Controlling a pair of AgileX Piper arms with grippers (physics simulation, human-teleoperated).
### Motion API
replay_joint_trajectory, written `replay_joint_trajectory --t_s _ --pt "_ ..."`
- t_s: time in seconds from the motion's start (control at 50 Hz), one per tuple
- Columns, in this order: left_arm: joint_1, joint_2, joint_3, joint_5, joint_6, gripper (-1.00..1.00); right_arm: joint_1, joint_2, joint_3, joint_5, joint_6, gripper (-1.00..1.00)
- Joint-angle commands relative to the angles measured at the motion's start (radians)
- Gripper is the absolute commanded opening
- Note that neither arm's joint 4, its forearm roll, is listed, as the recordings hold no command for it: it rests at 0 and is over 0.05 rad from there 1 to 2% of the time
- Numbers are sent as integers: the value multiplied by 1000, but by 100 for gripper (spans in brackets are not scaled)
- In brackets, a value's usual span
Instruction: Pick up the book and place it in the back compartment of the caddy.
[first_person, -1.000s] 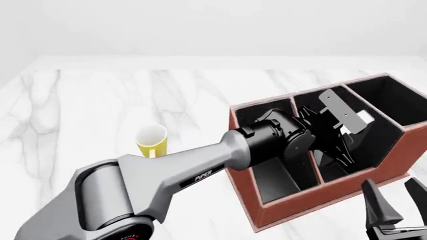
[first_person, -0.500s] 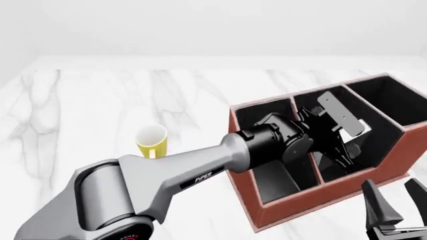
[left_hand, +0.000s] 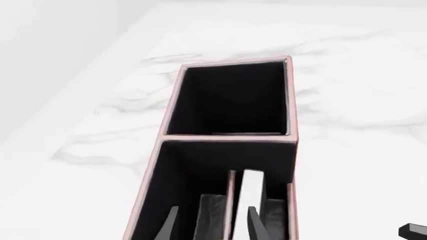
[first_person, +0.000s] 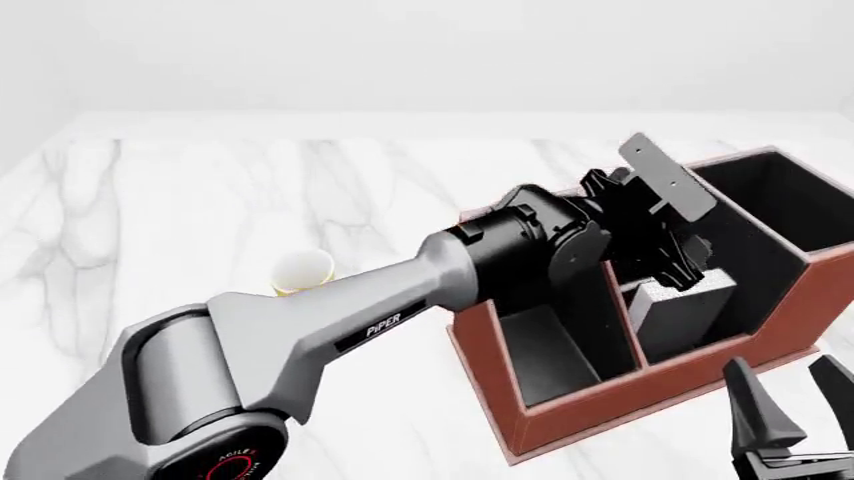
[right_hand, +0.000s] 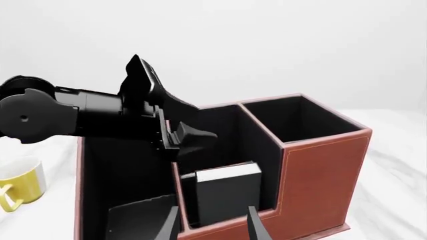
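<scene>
The black book (first_person: 678, 312) with white page edges stands upright in the middle cell of the reddish-brown caddy (first_person: 601, 400). It also shows in the right wrist view (right_hand: 225, 192), and its white edge shows in the left wrist view (left_hand: 251, 192). My left gripper (first_person: 683, 268) is open and empty, just above the book and clear of it. Its fingers (left_hand: 252, 226) frame the cell below. My right gripper (first_person: 794, 400) is open and empty in front of the caddy's near right corner, facing the caddy (right_hand: 320, 170).
A yellow mug (first_person: 300, 270) stands on the marble table left of the caddy, partly behind my left arm; it also shows in the right wrist view (right_hand: 20, 186). The caddy's other cells (left_hand: 230, 100) hold nothing that I can see.
My left gripper let go of the book and rose a little. The book, held tilted before, now stands in the cell. The right gripper has not moved.
</scene>
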Motion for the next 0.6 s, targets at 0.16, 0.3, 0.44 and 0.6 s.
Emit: replay_joint_trajectory --t_s 0.16,0.3,0.44,0.6 --pt "62 -70 -77 124 70 100 -3 12 0 -14 -7 100" --pt "127 -118 -125 211 137 100 -4 7 0 -10 -10 100" --pt "195 -158 -130 248 169 100 -5 -1 0 -3 -16 100" --pt "243 -230 -45 200 173 100 -17 -11 0 6 -26 100"
